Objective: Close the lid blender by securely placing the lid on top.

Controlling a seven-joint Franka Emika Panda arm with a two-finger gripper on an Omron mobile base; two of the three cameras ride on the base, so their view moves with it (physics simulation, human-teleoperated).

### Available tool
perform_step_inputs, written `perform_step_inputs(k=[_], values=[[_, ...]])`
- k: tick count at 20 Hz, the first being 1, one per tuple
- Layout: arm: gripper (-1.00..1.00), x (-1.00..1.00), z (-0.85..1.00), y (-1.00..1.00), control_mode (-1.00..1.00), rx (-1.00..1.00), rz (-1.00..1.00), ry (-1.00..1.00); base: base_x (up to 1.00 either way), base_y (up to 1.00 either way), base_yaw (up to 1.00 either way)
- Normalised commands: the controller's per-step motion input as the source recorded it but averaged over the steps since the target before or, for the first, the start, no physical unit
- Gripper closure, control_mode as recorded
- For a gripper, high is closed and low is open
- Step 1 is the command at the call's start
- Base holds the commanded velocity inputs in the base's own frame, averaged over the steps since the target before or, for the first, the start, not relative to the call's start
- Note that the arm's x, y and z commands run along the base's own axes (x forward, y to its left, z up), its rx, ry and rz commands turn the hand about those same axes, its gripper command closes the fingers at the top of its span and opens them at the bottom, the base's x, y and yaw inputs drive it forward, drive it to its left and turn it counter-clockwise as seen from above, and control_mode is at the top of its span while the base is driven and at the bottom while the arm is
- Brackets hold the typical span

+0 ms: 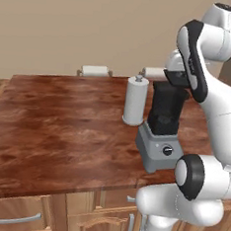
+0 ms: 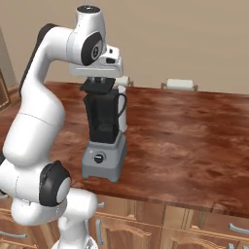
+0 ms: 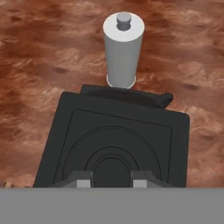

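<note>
Lid (image 3: 116, 144): flat black square, rounded corners, raised concentric rings on top. Gripper (image 3: 111, 178) clenched on its central knob, holding it just above the jar rim of the blender (image 2: 103, 133). Blender stands near the worktop's (image 1: 62, 127) front edge, white cylinder (image 1: 135, 100) just behind.

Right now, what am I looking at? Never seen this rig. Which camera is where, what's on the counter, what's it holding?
It's a rendered kitchen. A white robot arm on a driving base works over a wooden counter. Two pictures come from cameras on the base, behind the arm to its left and right; the third looks down along the hand. On the counter stand a blender and a white upright cylinder. The gripper is shut on the black lid, holding it just above the blender's jar.
</note>
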Motion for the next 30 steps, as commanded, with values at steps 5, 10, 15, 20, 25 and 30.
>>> perform_step_inputs(k=[5,10,15,20,25,30], values=[[1.00,-0.03,-0.29,0.05,-1.00,0.00,0.00,0.00,0.00,0.00,0.00],[1.00,0.00,-0.02,0.00,-1.00,0.00,0.00,0.00,0.00,0.00,0.00],[1.00,-0.06,0.00,0.00,-1.00,0.00,0.00,0.03,0.00,0.00,0.00],[1.00,-0.01,0.00,0.02,-1.00,0.00,0.00,0.17,0.00,0.00,0.00],[1.00,0.00,0.00,0.02,-1.00,-0.01,0.00,0.25,0.00,0.00,0.00],[1.00,0.00,0.00,0.07,-1.00,-0.01,0.00,0.05,0.00,0.00,0.00]])
